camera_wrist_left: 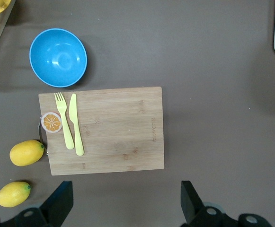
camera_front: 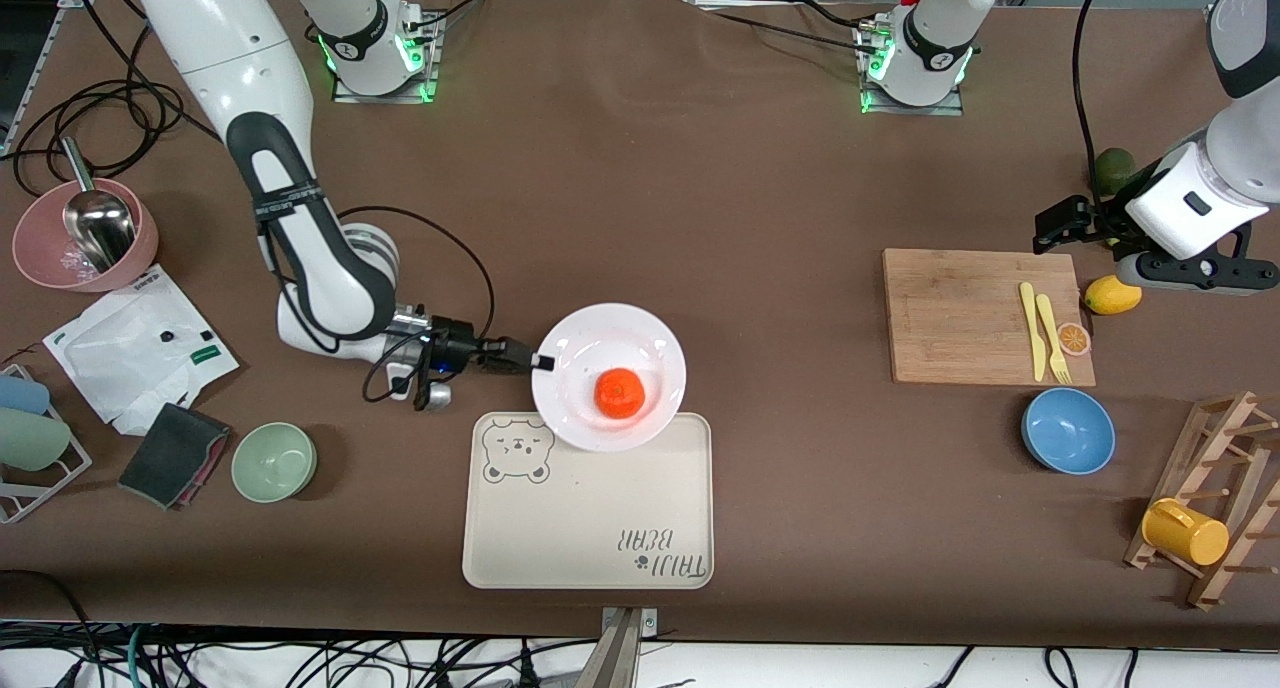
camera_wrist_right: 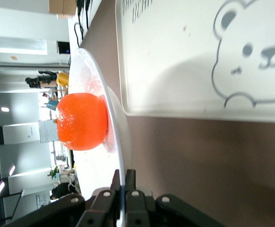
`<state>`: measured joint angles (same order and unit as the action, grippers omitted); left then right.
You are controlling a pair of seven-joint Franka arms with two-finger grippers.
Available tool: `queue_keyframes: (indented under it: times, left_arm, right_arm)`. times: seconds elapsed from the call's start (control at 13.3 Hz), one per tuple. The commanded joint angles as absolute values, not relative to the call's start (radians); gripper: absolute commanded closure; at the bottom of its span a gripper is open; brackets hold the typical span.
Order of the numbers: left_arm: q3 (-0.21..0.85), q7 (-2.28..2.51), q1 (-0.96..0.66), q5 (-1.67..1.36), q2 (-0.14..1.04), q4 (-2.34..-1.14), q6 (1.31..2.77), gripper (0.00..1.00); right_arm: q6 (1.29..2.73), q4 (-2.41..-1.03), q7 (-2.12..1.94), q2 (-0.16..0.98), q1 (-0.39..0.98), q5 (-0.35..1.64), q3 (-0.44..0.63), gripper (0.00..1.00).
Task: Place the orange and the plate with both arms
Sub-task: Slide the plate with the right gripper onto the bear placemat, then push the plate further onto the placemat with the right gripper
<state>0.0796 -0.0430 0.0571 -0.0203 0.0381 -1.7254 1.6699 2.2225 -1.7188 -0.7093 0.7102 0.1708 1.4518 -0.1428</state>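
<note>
Over tray (camera_front: 590, 508), plate (camera_front: 608, 375) partly hides it, orange (camera_front: 619, 392) aboard, right end effector (camera_front: 540, 361) seemingly pinching rim.

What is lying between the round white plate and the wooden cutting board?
Nothing. In the front view, only bare brown table stretches from the round white plate, which carries the small orange, to the wooden cutting board.
</note>
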Motion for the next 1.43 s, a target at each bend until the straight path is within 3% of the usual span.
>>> queue_keyframes:
  times: [0.0,0.83,1.35]
  left_arm:
    - [0.083,-0.064,0.066,-0.035,0.038,-1.718,1.667,0.0]
    - [0.083,-0.064,0.066,-0.035,0.038,-1.72,1.667,0.0]
    - [0.083,-0.066,0.066,-0.035,0.038,-1.72,1.663,0.0]
  right_arm:
    - [2.218,-1.562,-0.615,0.802,0.163,1.459,-0.132,1.0]
    - [2.289,-1.142,-0.548,1.106,0.16,1.468,-0.077,1.0]
    - [2.299,-1.131,-0.534,1.132,0.175,1.467,-0.077,1.0]
